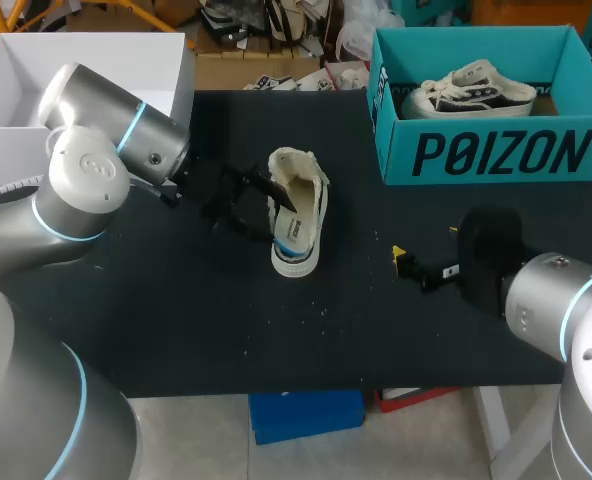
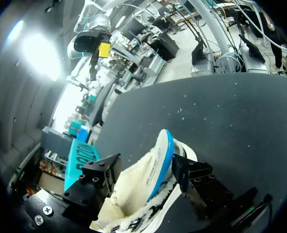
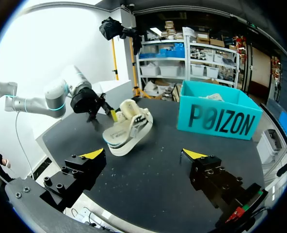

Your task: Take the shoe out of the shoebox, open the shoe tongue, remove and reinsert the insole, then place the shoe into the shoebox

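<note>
Left fingers: black, clamped on the shoe from two sides, one pressed into the fleecy lining, the other against the outer side wall. Shoe wedged deep between them, with its blue stripe curving up just past the tips.

From the head view: gripped about mid-length, fleecy opening toward the far edge, heel end toward the near edge, white sole turned toward the right arm. From the right wrist: tilted rather than flat on its sole, lower end down at the desk, one yellow left tip just beside the fleecy opening.

Right fingers: spread wide, yellow tips apart, only bare black desk between them. Well above the desk's right half, pointed toward the shoe, well apart from it.

Further out: teal shoebox at the far right corner of the desk, open on top, well apart from the held shoe. Second shoe inside, white with dark panels, lying along the box's length.
</note>
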You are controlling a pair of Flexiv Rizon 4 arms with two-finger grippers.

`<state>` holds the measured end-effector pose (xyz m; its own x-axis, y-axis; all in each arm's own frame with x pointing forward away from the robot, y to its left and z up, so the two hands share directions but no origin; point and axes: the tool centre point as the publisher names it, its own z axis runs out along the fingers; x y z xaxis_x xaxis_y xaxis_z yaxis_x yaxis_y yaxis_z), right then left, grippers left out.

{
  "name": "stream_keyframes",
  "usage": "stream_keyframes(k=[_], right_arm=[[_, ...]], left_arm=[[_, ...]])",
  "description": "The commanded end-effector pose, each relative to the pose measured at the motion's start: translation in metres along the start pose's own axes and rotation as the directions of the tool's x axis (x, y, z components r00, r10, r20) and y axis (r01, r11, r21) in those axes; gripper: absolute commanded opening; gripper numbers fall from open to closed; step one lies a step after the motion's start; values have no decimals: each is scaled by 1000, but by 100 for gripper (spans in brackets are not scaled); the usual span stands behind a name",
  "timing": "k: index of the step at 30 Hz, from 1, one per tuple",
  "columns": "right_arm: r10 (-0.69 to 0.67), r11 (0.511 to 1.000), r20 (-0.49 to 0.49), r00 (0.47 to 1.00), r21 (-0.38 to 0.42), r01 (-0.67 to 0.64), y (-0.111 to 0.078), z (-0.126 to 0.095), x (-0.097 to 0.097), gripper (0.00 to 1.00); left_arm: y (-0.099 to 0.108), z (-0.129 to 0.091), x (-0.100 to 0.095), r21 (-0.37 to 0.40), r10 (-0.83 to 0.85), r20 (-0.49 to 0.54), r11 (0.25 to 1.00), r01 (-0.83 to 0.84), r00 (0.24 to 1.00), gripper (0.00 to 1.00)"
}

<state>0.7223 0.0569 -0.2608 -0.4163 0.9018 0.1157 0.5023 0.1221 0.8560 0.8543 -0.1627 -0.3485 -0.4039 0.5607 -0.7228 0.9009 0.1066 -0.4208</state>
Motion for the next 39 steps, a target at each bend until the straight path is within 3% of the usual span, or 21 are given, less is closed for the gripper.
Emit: stream_keyframes(k=[1,5,21,28,29,31,32,33,39], right_arm=[[2,1000,4,1000,-5,-2,-1,1,2,100],[2,1000,4,1000,-5,-2,-1,1,2,100],[2,1000,4,1000,-5,-2,-1,1,2,100],[2,1000,4,1000,-5,-2,-1,1,2,100],[2,1000,4,1000,-5,-2,-1,1,2,100],[2,1000,4,1000,-5,-2,-1,1,2,100],[2,1000,4,1000,-5,-2,-1,1,2,100],[2,1000,4,1000,-5,-2,-1,1,2,100],[2,1000,4,1000,-5,-2,-1,1,2,100]], left_arm=[[-6,0,4,5,6,-16,1000,-6,1000,36],[-8,5,6,18,14,-45,1000,-13,999,0],[15,18,2,-68,-29,-39,997,26,999,0],[20,27,4,-125,-57,-94,991,45,994,0],[20,28,5,-127,-58,-116,991,43,992,21],[16,30,7,-101,-49,-140,994,35,989,81],[15,29,8,-101,-47,-145,994,32,988,96],[13,27,8,-101,-46,-145,994,32,988,100],[-1,2,-4,-101,-1,-124,995,-11,992,100]])
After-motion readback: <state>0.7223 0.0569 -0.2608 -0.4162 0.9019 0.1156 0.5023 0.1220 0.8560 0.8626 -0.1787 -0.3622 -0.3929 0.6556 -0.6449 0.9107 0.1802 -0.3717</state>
